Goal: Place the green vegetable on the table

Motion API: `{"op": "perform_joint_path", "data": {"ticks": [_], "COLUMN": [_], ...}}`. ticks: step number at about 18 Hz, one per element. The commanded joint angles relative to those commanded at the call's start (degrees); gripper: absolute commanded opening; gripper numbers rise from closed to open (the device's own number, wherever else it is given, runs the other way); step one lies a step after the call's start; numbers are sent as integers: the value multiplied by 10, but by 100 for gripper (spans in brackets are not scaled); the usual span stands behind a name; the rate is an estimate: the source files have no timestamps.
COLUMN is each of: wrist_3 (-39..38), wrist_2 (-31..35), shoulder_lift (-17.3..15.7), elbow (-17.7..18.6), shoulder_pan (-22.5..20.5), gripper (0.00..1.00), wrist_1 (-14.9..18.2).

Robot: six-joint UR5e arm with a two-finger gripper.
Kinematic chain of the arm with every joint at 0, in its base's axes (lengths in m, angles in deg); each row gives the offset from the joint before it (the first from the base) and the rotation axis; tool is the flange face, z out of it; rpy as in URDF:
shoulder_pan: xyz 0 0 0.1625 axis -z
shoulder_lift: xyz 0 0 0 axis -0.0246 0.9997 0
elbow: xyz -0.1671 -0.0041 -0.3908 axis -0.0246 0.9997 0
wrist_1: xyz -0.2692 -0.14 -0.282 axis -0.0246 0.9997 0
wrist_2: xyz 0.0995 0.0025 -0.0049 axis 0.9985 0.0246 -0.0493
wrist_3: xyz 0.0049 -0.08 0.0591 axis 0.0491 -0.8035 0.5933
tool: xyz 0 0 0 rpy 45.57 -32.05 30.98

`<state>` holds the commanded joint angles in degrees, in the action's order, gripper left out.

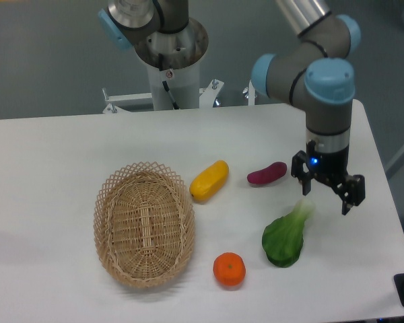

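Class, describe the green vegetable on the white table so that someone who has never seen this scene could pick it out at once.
Start at the wicker basket on the white table and look right, past the orange. The green vegetable lies flat there, just below the open gripper. It is the only leafy dark-green item, with a pale stem end, unlike the yellow vegetable and purple one.

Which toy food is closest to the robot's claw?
The floppy dark-green leafy vegetable. Its pale stem end lies just below the open claw. The purple vegetable is a bit farther, and the yellow one and round orange are farther away.
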<state>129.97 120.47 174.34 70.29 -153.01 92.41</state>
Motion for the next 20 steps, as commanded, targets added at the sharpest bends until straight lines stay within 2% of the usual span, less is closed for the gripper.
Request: {"op": "perform_joint_path", "data": {"ticks": [4, 6, 20], "wrist_3": [2, 13, 30], "wrist_2": [2, 2, 2], "shoulder_lift": [-3, -7, -13], "elbow": [-49, -55, -48], "shoulder_pan": [-7, -13, -20], "gripper": [100, 100, 100], "wrist_1": [98, 118, 113]}}
